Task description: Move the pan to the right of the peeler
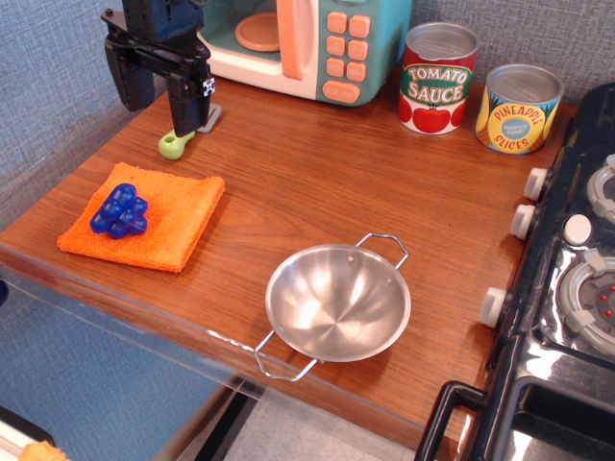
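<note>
The shiny steel pan (338, 302) with two wire loop handles sits near the front edge of the wooden table, right of centre. The peeler (177, 144) lies at the back left; its lime-green handle shows, and its grey head is mostly hidden behind my gripper. My black gripper (160, 101) hangs over the back left of the table, high above the peeler, with its two fingers apart and nothing between them. It is far from the pan.
An orange cloth (144, 221) with blue toy grapes (120, 211) lies at the left. A toy microwave (307, 43) stands at the back, with a tomato sauce can (438, 79) and a pineapple can (519, 109) to its right. A toy stove (567, 288) borders the right edge.
</note>
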Robot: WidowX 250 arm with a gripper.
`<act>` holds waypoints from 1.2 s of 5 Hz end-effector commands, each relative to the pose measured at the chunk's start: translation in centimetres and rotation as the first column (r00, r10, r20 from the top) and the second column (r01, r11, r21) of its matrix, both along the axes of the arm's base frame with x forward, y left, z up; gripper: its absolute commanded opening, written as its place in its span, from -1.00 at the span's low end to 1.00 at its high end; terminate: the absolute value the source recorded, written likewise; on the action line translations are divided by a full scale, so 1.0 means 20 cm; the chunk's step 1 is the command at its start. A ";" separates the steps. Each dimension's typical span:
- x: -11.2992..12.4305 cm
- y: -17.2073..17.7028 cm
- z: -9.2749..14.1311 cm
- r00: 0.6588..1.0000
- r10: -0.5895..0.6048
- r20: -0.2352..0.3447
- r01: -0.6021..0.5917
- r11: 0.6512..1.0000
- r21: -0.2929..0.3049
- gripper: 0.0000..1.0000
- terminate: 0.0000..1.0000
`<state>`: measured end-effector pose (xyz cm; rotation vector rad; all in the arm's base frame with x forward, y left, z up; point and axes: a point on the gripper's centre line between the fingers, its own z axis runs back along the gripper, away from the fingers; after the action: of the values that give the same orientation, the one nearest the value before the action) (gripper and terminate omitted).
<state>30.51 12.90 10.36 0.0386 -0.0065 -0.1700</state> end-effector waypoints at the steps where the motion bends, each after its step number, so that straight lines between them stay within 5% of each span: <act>1: 0.00 0.00 0.00 1.000 0.000 0.000 0.000 1.000 0.000 1.00 -1.00; 6: -0.30 -0.55 -0.17 0.983 -0.182 0.020 0.182 0.983 -0.004 1.00 -1.00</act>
<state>24.17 1.62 5.83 0.0204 0.0125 -0.3519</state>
